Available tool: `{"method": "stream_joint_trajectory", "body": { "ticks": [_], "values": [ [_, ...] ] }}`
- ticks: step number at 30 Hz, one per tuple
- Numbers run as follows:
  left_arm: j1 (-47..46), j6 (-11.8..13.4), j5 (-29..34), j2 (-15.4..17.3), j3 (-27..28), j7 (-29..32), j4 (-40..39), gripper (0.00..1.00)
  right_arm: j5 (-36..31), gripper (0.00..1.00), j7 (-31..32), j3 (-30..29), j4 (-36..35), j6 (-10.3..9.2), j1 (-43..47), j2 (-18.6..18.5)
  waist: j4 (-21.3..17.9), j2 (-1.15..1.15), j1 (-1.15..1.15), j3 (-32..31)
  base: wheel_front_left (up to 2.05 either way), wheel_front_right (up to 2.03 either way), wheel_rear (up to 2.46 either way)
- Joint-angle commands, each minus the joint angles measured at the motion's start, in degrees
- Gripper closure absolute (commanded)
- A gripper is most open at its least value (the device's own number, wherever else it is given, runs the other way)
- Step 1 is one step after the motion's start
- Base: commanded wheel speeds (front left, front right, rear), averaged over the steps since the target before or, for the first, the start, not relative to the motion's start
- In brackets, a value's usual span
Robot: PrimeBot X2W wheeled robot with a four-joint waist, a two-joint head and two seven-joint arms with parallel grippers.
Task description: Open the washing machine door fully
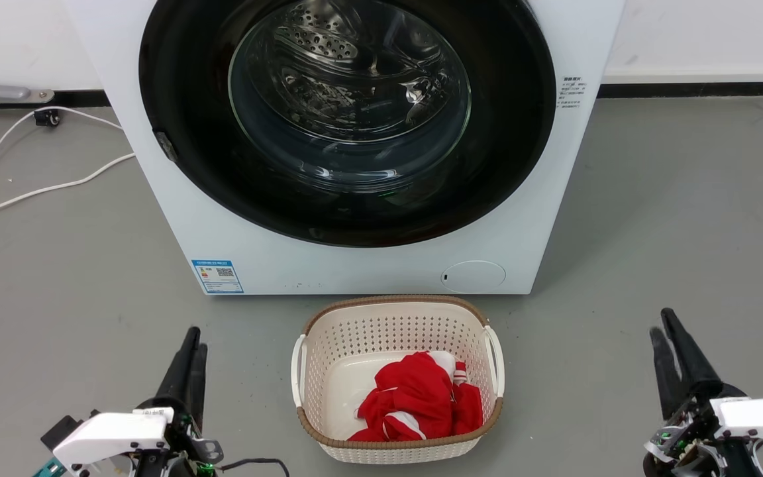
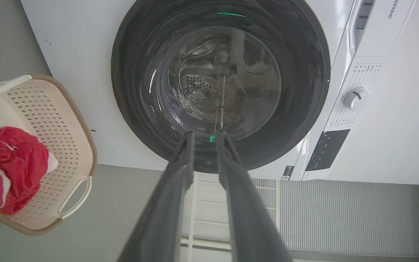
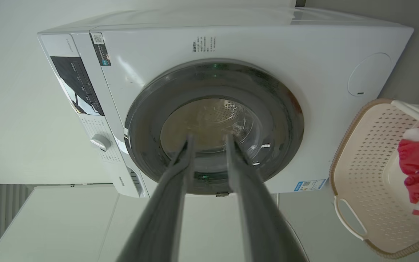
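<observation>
The letters "ense" stand on the washer's drawer (image 2: 380,29), upper right. A blue label (image 1: 218,275) and small print (image 1: 571,91) are too small to read.

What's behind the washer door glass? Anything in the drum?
Through the glass of the washing machine door, the perforated steel drum shows, with no laundry in the part visible. The door's black ring covers the drum's rim and lowest part, so those can't be checked.
</observation>
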Motion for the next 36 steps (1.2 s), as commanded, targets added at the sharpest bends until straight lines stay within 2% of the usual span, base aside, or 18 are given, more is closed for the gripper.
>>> {"method": "stream_joint_trajectory", "body": {
  "ticks": [1,10,15,26,27,36],
  "values": [
    [-0.7,-0.02,0.19,0.1,-0.48,-0.63,-1.23,0.0,0.2,0.0,-0.82,0.43,-1.37,0.0,-0.47,-0.01,-0.01,0.0,0.0,0.01,0.0,0.0,0.0],
    [-0.52,-0.03,2.38,0.28,-2.33,-3.09,-3.56,0.0,-1.6,0.0,-3.18,1.39,-3.39,0.0,0.52,0.0,0.04,0.0,0.0,0.02,0.0,0.0,0.0],
    [-0.5,-0.04,6.04,0.33,-2.56,-4.41,-5.7,0.0,-6.28,0.0,-4.5,1.44,-4.88,0.0,0.96,0.01,0.12,0.0,0.0,0.08,0.0,0.0,0.0],
    [-0.04,-0.06,19.72,0.38,-2.68,-7.09,-9.73,0.0,-22.83,0.0,-7.21,2.55,-9.32,0.0,1.51,0.02,0.35,0.0,0.0,0.27,0.0,0.0,0.0],
    [0.05,-0.07,23.6,0.35,-2.58,-7.78,-10.69,0.0,-27.63,0.0,-7.86,2.82,-10.7,0.0,1.6,0.02,0.35,0.0,0.0,0.37,0.0,0.0,0.0],
    [0.78,-0.08,35.09,1.09,-3.07,-9.66,-12.93,0.0,-43.87,0.0,-9.78,5.01,-13.65,0.0,1.88,0.04,0.26,0.0,0.0,0.58,0.0,0.0,0.0]
  ]
}}
